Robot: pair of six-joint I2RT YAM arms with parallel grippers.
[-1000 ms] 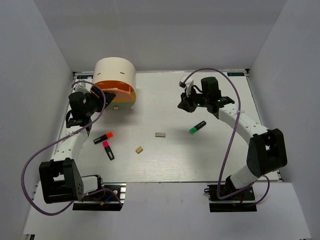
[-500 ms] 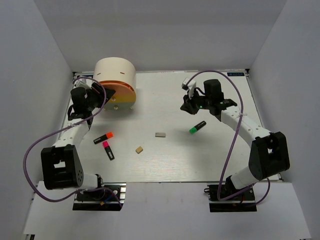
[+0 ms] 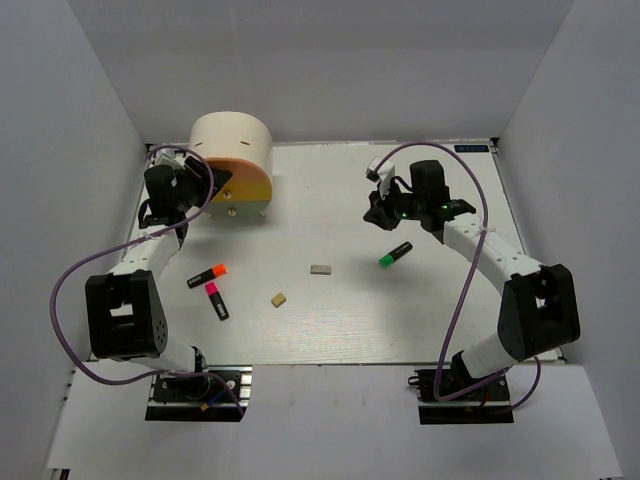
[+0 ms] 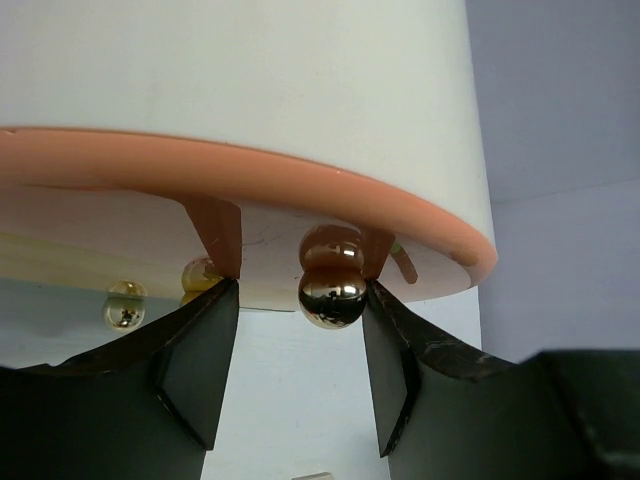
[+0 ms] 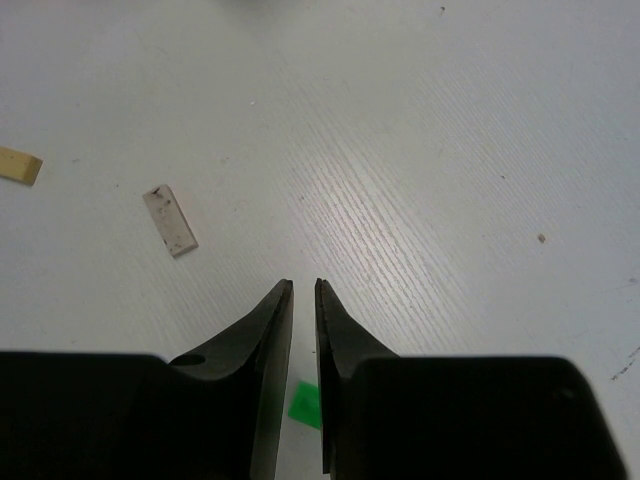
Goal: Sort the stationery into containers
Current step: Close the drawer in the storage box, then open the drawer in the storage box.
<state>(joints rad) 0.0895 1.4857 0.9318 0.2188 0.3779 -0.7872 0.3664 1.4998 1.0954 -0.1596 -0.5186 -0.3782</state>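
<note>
The cream round cabinet (image 3: 232, 140) stands at the back left, its orange drawer (image 3: 243, 186) pushed shut. My left gripper (image 3: 203, 184) is open at the drawer's front. In the left wrist view its jaws (image 4: 300, 292) straddle a shiny round knob (image 4: 332, 291) on the orange drawer's front, with the knob near the right finger. My right gripper (image 3: 379, 211) is shut and empty above the table, just behind the green-capped marker (image 3: 396, 254). The orange-capped marker (image 3: 207, 275), pink-capped marker (image 3: 217, 300), grey block (image 3: 321, 269) and tan block (image 3: 279, 298) lie on the table. The clip is not visible.
The right wrist view shows the shut gripper (image 5: 304, 288), the grey block (image 5: 170, 220), the tan block (image 5: 20, 165) and the green cap (image 5: 305, 403). More knobs (image 4: 125, 305) sit under the drawer. White walls ring the table (image 3: 330, 330).
My left arm has moved back toward the cabinet, bringing its gripper up to the orange drawer. My right gripper has shifted slightly to the right. The stationery has not moved.
</note>
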